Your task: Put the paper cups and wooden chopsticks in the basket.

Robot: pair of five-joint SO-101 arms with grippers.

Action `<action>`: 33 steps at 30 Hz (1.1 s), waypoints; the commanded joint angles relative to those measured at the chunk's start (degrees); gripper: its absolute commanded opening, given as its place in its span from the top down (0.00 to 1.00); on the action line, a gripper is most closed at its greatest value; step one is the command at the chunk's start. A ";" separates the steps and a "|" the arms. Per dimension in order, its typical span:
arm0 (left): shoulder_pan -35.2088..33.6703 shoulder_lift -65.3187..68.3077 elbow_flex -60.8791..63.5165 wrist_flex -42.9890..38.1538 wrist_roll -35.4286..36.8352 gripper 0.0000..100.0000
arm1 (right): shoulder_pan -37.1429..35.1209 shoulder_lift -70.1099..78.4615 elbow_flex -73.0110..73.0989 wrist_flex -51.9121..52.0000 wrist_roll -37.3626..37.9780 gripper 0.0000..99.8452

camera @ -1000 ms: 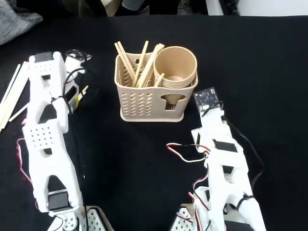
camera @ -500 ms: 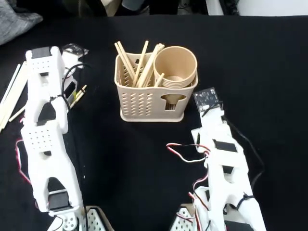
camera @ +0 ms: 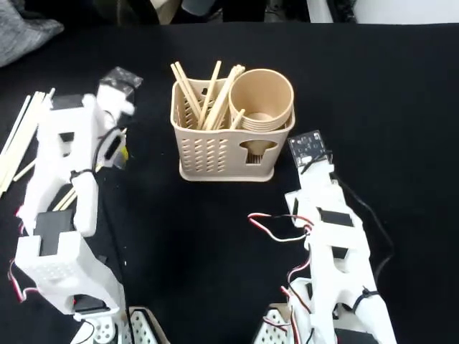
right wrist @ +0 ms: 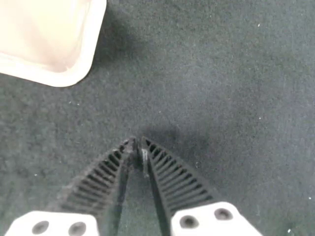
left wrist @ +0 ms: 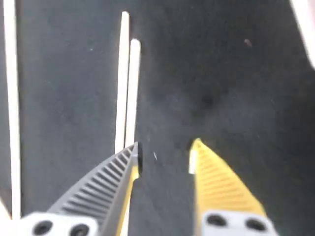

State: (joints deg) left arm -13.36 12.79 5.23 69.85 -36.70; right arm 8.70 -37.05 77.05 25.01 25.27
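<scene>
The beige basket (camera: 226, 147) stands mid-table with a stack of paper cups (camera: 262, 97) and several wooden chopsticks (camera: 208, 93) in it. More chopsticks (camera: 18, 140) lie loose on the black cloth at the far left. My left gripper (left wrist: 166, 146) is open just above the cloth, with nothing between its grey and yellow fingers. A pair of chopsticks (left wrist: 125, 83) runs under its grey finger. My right gripper (right wrist: 137, 143) is shut and empty, low over the cloth beside the basket's corner (right wrist: 49, 39).
A single chopstick (left wrist: 11, 98) lies apart from the pair. Two chopstick ends (camera: 66, 199) poke out under the left arm. The right arm (camera: 326, 222) stretches from the near edge toward the basket. Grey fabric (camera: 25, 32) lies at the far left corner.
The left arm has lifted its gripper a little and its wrist has turned. The right arm has kept still.
</scene>
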 commanded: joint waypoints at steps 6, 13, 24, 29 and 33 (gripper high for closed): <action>-1.98 14.15 -12.00 -4.13 4.48 0.80 | 0.70 -1.45 -0.31 -0.62 0.53 0.99; -1.45 30.51 -33.98 9.85 4.66 0.85 | 0.70 -1.45 -0.31 -0.62 0.53 0.99; 0.40 36.04 -52.88 31.12 1.85 0.97 | 0.70 -1.45 -0.31 -0.62 0.53 0.99; 2.51 29.45 -49.54 31.03 2.11 0.97 | 0.70 -1.45 -0.31 -0.62 0.53 0.99; 5.41 16.26 -40.66 30.95 3.43 0.97 | 0.70 -1.45 -0.31 -0.62 0.53 0.99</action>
State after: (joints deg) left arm -11.25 43.65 -41.54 100.09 -34.24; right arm 8.70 -37.05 77.05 25.01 25.27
